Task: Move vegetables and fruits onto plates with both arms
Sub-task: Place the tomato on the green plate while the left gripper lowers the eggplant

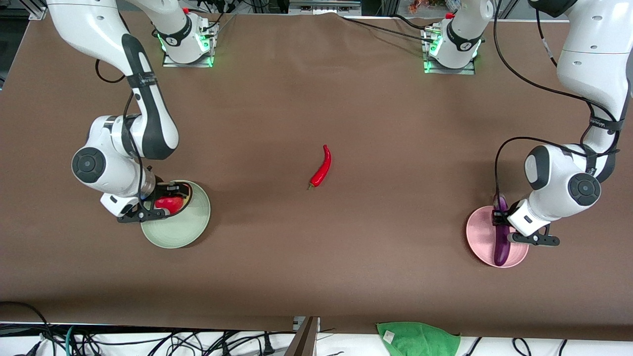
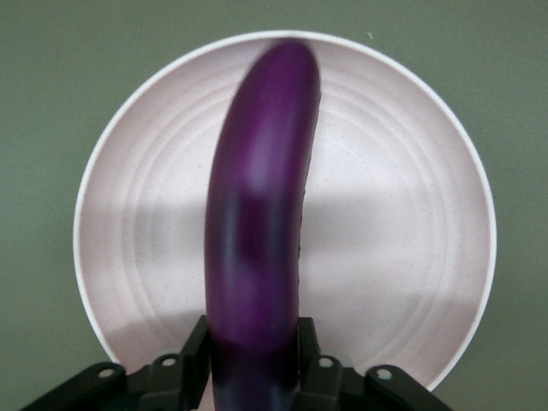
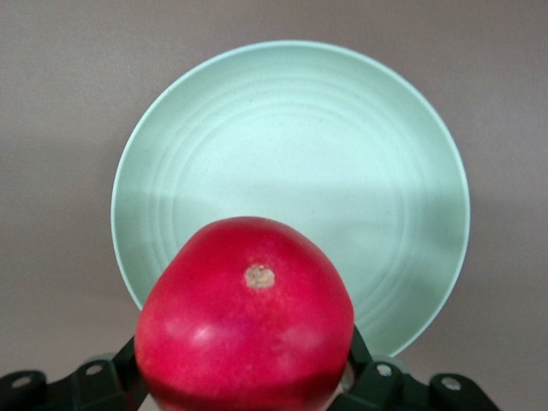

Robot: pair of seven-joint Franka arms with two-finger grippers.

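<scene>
Eggplant point(image 2: 261, 231) sits clamped between the fingers of the left gripper point(image 2: 255, 364), its long glossy body running out ahead of them over the middle of the pink plate point(image 2: 402, 257). From the front it appears low over the dish, though whether it touches cannot be told. To set it down well, I judge the fingers should lower until the eggplant rests along the plate's centre, then part only slightly and lift straight up, so the round body does not roll toward the rim. Red apple-like fruit point(image 3: 247, 312) is held the same way between the fingers of the right gripper point(image 3: 244, 377), stem scar upward, hanging over the edge of the mint green plate point(image 3: 342, 145) rather than its centre. Most of the dish lies ahead of the fingertips, so that fruit would do better carried a little further inward before release, and let go close to the surface, since a round fruit dropped near a shallow rim may roll off. Red chili pepper point(image 1: 321, 168) lies alone on the desk point(image 1: 316, 257) between the two plates, well apart from either set of fingers, not yet collected. No peach is visible.
</scene>
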